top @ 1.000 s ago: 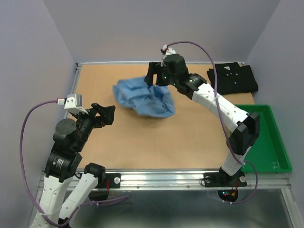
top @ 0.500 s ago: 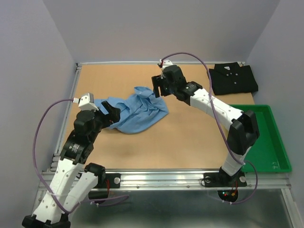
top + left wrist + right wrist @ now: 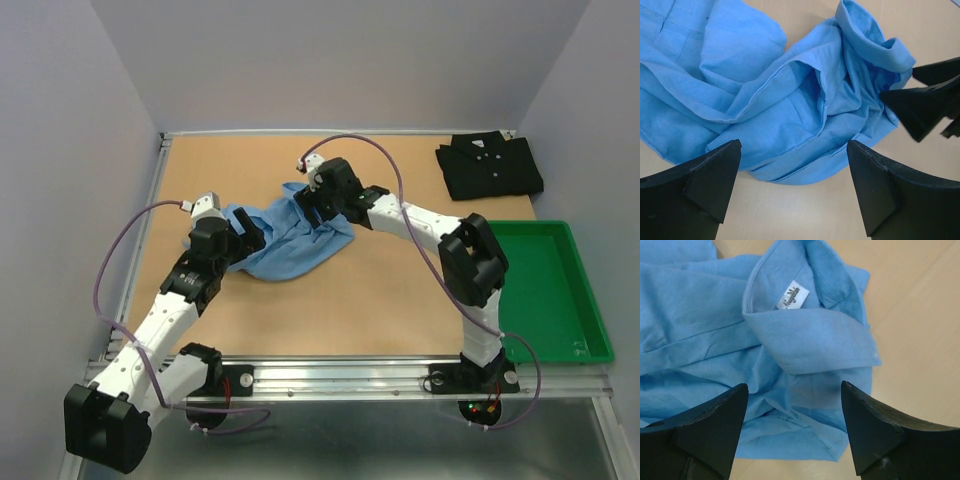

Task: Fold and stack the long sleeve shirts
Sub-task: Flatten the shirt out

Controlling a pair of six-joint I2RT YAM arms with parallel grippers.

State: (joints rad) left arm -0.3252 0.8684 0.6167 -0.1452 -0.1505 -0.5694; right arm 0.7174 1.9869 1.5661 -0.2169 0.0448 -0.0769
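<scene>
Pale lilac walls [image 3: 350, 60] box in a brown table [image 3: 300, 310], seen from above; the light blue shirt [image 3: 290, 240] lies on it in a crumpled heap, not folded at all, so I'll place everything else off that shirt. The black shirt [image 3: 489, 166] sits neatly folded well off to the right of it and further back, collar and white buttons facing up; the green tray [image 3: 590, 310] is also out to the right of the blue shirt but nearer the arm bases, well apart from it.

The left gripper [image 3: 245, 235] sits over the blue shirt's left edge, fingers spread wide with nothing pinched; its wrist view looks down at a slant on bunched folds and seams, with bare table showing just past the cloth. The right gripper [image 3: 315, 200] is at the shirt's far end, over the collar [image 3: 810, 335], also spread and holding nothing; its wrist view shows the collar flopped over with a little white label [image 3: 792, 295] inside the neck, and bare table just right of it.

In the left wrist view the right gripper's black fingertips [image 3: 920, 107] poke in right beside the cloth; can't tell whether they actually touch it.
</scene>
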